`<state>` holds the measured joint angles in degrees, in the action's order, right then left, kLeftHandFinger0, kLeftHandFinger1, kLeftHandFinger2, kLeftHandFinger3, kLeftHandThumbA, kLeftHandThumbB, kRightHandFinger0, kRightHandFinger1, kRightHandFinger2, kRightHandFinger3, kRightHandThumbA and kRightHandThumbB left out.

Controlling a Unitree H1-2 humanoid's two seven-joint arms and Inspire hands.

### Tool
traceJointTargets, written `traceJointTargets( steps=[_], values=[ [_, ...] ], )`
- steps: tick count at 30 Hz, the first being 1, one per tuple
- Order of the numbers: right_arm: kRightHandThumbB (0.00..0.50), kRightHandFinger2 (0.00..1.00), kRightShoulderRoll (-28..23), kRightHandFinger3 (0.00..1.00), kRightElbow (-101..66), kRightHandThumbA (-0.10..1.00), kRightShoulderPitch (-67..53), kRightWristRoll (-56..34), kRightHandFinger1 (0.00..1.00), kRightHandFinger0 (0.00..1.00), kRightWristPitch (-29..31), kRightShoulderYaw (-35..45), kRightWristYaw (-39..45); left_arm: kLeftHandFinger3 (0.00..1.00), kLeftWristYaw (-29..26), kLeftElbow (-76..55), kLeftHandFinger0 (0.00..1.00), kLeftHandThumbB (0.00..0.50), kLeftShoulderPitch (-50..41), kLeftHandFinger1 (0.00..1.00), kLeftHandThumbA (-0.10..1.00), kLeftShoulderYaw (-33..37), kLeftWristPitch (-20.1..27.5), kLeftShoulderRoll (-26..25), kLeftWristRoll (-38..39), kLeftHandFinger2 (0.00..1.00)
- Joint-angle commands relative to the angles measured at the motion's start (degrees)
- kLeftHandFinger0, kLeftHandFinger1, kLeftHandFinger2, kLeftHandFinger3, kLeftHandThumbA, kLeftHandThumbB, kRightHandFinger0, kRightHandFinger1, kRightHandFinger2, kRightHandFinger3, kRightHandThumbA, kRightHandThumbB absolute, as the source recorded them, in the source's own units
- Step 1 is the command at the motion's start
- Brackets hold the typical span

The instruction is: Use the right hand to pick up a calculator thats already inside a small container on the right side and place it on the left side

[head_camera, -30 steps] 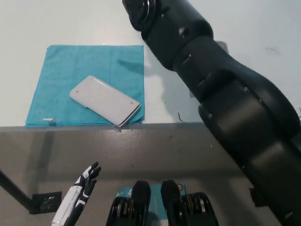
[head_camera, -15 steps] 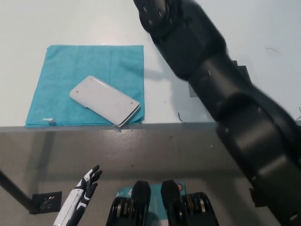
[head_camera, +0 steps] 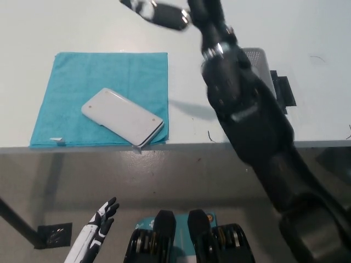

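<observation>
The white table [head_camera: 66, 27] filled the upper part of the head view, its front edge running across the middle w/ grey floor below. The black right arm [head_camera: 247, 120] rose from bottom right diagonally up over the table's right side, ending near the top edge in the right hand [head_camera: 159, 13], blurred; couldn't tell whether its fingers were spread or closed, nor whether it held anything. A teal cloth [head_camera: 98, 76] lay flat on the table's left side, its front edge along the table edge. On the cloth's front right part sat the calculator [head_camera: 122, 116], a white rounded slab lying diagonally, face not readable, one corner at approx. the table edge. A small light-grey container [head_camera: 258, 57] w/ a perforated wall showed on the right side, mostly hidden behind the arm; contents not visible. Just right of it, a black piece [head_camera: 284, 90] lay on the table. The white left hand [head_camera: 93, 235] hung low at bottom left, about level with the table top, fingers apart and holding nothing.
</observation>
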<state>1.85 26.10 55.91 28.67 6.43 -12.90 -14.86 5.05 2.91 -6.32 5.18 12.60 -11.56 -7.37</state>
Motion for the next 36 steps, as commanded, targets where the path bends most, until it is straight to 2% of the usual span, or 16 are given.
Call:
traceJointTargets(
  steps=[1,5,7,9,13,16,17,19,23,27,29,30,32,34,35,36],
  values=[
    [0.479,1.0,-5.3,1.0,-59.6,1.0,-10.3,0.9,1.0,1.0,-6.8,5.2,9.0,1.0,0.5,0.9,1.0,0.014,-3.9,1.0,1.0,0.3,3.0,-0.5,0.3,1.0],
    [0.466,1.0,-6.7,1.0,-65.0,0.95,-15.1,-8.4,1.0,1.0,-4.6,5.5,8.2,1.0,0.0,1.9,1.0,0.004,-4.9,1.0,1.0,0.6,4.1,-0.4,-0.2,1.0],
    [0.462,1.0,-6.1,1.0,-68.6,0.95,-17.8,-7.7,1.0,1.0,-5.4,5.2,8.2,1.0,-0.2,2.1,1.0,0.0,-5.1,1.0,1.0,0.6,3.8,-0.3,-0.4,1.0],
    [0.499,1.0,-5.3,1.0,-71.1,0.96,-20.6,-6.7,1.0,1.0,-6.3,5.1,8.1,1.0,-0.3,2.7,1.0,0.0,-5.0,1.0,1.0,0.6,4.3,-0.3,-0.1,1.0],
    [0.5,1.0,-6.1,1.0,-74.0,0.97,-27.7,-6.6,1.0,1.0,-3.7,4.4,7.3,1.0,-0.4,3.0,1.0,0.0,-4.9,1.0,1.0,0.9,4.0,-0.3,-0.6,1.0],
    [0.5,1.0,-7.1,1.0,-76.0,0.82,-35.3,-7.5,1.0,1.0,-1.1,2.8,6.9,1.0,-0.2,3.5,1.0,0.0,-4.7,1.0,1.0,0.9,4.3,-0.3,-0.2,1.0],
    [0.475,1.0,-7.9,1.0,-76.2,0.81,-39.2,-7.5,1.0,1.0,1.3,1.9,6.6,1.0,-0.3,3.6,1.0,0.0,-4.8,1.0,1.0,0.9,4.4,-0.3,-0.3,1.0],
    [0.458,1.0,-7.6,1.0,-76.6,0.83,-43.6,-6.8,1.0,1.0,2.4,0.4,6.4,1.0,-0.4,3.9,1.0,0.0,-4.9,1.0,1.0,1.0,5.0,-0.4,-0.7,1.0],
    [0.465,1.0,-7.7,1.0,-76.4,0.84,-50.8,-7.2,1.0,1.0,4.6,-2.4,6.2,1.0,-0.6,4.2,1.0,0.0,-4.8,1.0,1.0,1.1,4.8,-0.2,-0.9,1.0],
    [0.414,1.0,-8.8,1.0,-72.2,0.94,-57.4,-6.2,1.0,1.0,9.4,-3.4,4.6,1.0,-0.4,4.5,1.0,0.0,-4.4,1.0,1.0,1.1,4.9,-0.2,-0.6,1.0],
    [0.354,1.0,-9.7,1.0,-67.3,0.96,-60.4,-4.5,1.0,1.0,14.9,-3.1,2.3,1.0,-0.4,4.5,1.0,0.0,-3.9,1.0,1.0,1.0,4.6,-0.5,-0.9,1.0],
    [0.356,1.0,-9.7,1.0,-64.6,0.96,-61.9,-4.2,1.0,1.0,17.5,-3.0,1.1,1.0,-0.5,4.5,1.0,0.004,-3.8,1.0,1.0,1.0,4.6,-0.5,-1.1,1.0],
    [0.373,1.0,-9.2,1.0,-61.9,1.0,-64.5,-3.3,1.0,1.0,17.8,-2.8,0.3,1.0,-0.7,4.6,1.0,0.003,-3.7,1.0,1.0,0.8,4.6,-0.3,-1.1,1.0],
    [0.357,1.0,-8.7,1.0,-58.0,1.0,-66.9,-2.1,1.0,1.0,20.2,-2.6,-1.2,1.0,-0.8,4.7,1.0,0.0,-3.8,1.0,1.0,0.9,4.7,-0.2,-1.1,1.0],
    [0.327,1.0,-9.4,1.0,-55.7,1.0,-67.4,-1.8,1.0,1.0,20.4,-3.3,-2.5,1.0,-0.7,4.7,1.0,0.009,-3.8,1.0,1.0,0.8,4.5,-0.1,-0.6,1.0],
    [0.332,1.0,-9.8,1.0,-53.6,1.0,-67.7,-1.5,1.0,1.0,20.5,-3.7,-3.6,1.0,-0.6,4.7,1.0,0.008,-3.8,1.0,1.0,0.7,4.4,0.0,-0.3,1.0]
  ],
)
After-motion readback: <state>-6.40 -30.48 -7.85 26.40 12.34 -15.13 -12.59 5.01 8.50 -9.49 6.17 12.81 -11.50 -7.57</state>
